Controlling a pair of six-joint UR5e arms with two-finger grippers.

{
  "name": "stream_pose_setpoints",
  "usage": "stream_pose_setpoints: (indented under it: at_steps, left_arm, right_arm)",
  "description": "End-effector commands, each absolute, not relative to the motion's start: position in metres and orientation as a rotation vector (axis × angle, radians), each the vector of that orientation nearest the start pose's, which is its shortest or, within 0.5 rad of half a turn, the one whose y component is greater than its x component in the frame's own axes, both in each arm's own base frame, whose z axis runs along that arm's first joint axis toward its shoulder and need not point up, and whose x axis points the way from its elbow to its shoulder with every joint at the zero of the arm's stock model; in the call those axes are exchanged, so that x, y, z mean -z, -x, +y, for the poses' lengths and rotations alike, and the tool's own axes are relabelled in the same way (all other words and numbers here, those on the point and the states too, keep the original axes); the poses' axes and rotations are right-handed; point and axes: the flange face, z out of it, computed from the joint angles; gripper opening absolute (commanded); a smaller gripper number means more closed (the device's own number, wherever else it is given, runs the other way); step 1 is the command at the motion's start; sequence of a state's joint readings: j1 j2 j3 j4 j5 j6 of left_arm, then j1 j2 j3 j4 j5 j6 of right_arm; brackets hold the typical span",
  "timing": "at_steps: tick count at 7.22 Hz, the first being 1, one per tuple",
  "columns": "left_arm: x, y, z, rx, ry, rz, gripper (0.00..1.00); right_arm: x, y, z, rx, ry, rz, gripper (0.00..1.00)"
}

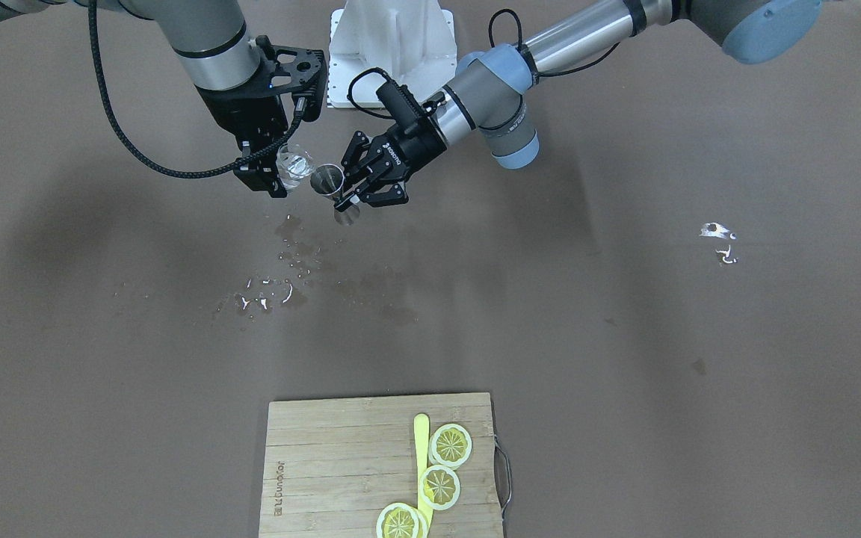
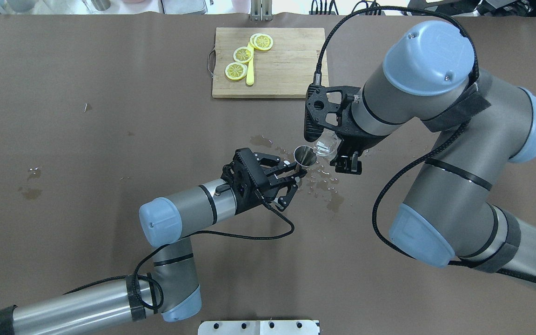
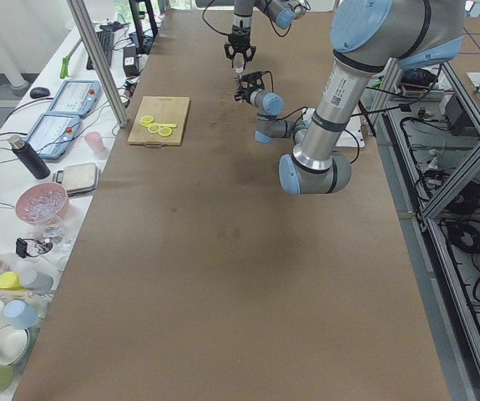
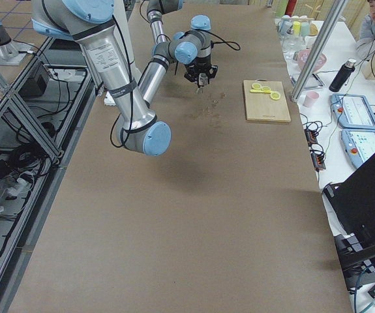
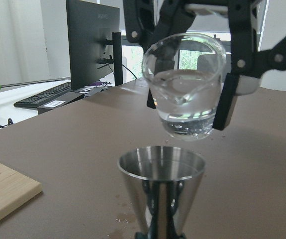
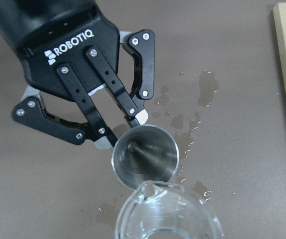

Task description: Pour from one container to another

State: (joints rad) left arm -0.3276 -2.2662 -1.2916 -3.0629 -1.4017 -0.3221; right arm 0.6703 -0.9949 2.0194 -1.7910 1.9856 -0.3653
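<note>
**Item 1: steel jigger** [image 6: 145, 155]. Double-coned measure, upright with its mouth open upward. It is held around mid-desk, a little toward the robot's side. The inside looks bare and dry in the right wrist view.

**Item 2: left end effector** [image 6: 123, 130]. It comes in low from the left and is clenched on the jigger's narrow lower part, one pad on either side. Whether the jigger's foot meets the desk [image 2: 110, 116] cannot be told.

**Item 3: glass beaker** [image 5: 185, 84]. Clear and spouted, partly filled with clear liquid. It is tipped slightly, spout toward the jigger. It hangs just above and just right of the jigger's rim, with a gap between the two (no stream shows between them).

**Item 4: right end effector** [image 2: 328, 150]. It points downward, with its fingers grasping the beaker by its sides.

**Item 5: wet patches** [image 2: 324, 184]. Scattered drops and darker stains on the brown desk, below and just near of the two vessels.

**Item 6: wooden cutting board** [image 2: 286, 65]. It lies at the far edge, well apart from the vessels. It carries three lemon slices [image 2: 236, 70] and a yellow utensil [image 2: 251, 74] on its left part.
</note>
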Motion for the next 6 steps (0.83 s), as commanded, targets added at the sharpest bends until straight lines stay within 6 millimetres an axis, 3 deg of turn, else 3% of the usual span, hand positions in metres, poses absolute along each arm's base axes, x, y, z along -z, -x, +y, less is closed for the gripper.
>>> stream_pose_setpoints:
  at_steps: [1,6]
  left_arm:
    - [-0.206,-0.6036,-0.3641,-0.458,-1.452,1.281,0.0]
    - [-0.2076,-0.6037,-0.3643,-0.457,-1.451,1.279,0.0]
  right_arm:
    - [-0.1725,0.3889,-0.4273,1.34,-0.692,-0.632,0.0]
    - [-0.1678,0.3965,-0.4248,1.345,-0.632,-0.601,0.0]
